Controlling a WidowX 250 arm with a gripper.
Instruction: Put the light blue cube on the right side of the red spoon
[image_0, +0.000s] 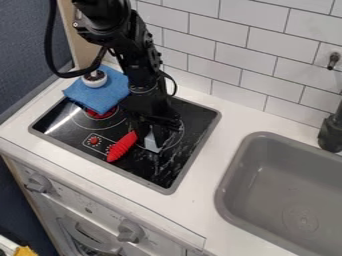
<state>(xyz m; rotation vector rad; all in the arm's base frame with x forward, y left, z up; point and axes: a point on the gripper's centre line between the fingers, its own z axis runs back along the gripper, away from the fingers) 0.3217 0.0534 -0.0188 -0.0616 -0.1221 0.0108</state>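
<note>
The stovetop (143, 171) holds a blue cloth (107, 96), red spoon (122, 146); the claw's (153, 134) grip is unclear.

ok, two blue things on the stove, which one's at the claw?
The light blue cube, at the claw, just right of the red spoon. The darker blue cloth lies farther left, under a round object.

The gripper (155, 131) hangs over the stove (196, 119) at the cube (152, 145), near the spoon (122, 146); 2 knobs (130, 231) in front.

One spoon (121, 148), one cube (152, 144), one cloth (100, 99), one sink (267, 175)
</note>
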